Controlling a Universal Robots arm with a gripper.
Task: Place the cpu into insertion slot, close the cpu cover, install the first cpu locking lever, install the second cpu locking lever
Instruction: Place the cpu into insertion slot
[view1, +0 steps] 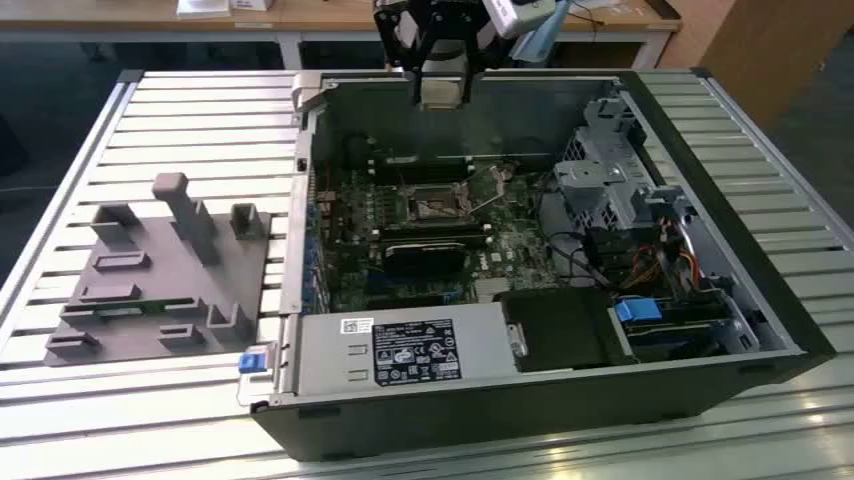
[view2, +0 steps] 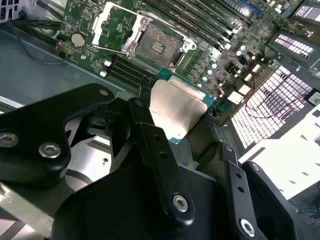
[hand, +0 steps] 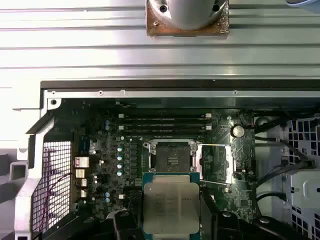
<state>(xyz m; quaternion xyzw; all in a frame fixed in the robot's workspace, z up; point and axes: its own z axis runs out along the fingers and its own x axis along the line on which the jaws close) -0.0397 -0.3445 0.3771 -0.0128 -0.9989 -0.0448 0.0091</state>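
My gripper (view1: 441, 92) hangs above the open computer case (view1: 534, 400), well above the motherboard. It is shut on the cpu (view2: 177, 107), a flat square chip with a dull silver top and green edge, held by two opposite edges between the black fingers (view2: 150, 135). In the first wrist view the cpu (hand: 171, 207) lies just short of the insertion slot (hand: 171, 157). The square black-framed insertion slot (view2: 157, 45) stands bare with its dark centre showing, also seen in the exterior view (view1: 434, 207). The cpu cover (view2: 112, 25) is flipped open beside the slot.
Long black memory slots (hand: 165, 122) run beside the socket. A power supply (view1: 400, 350) sits at the case's near side and a metal drive cage (view1: 614, 180) at the exterior view's right. A grey fixture block (view1: 160, 270) stands on the slatted table (view1: 200, 110) at the exterior view's left.
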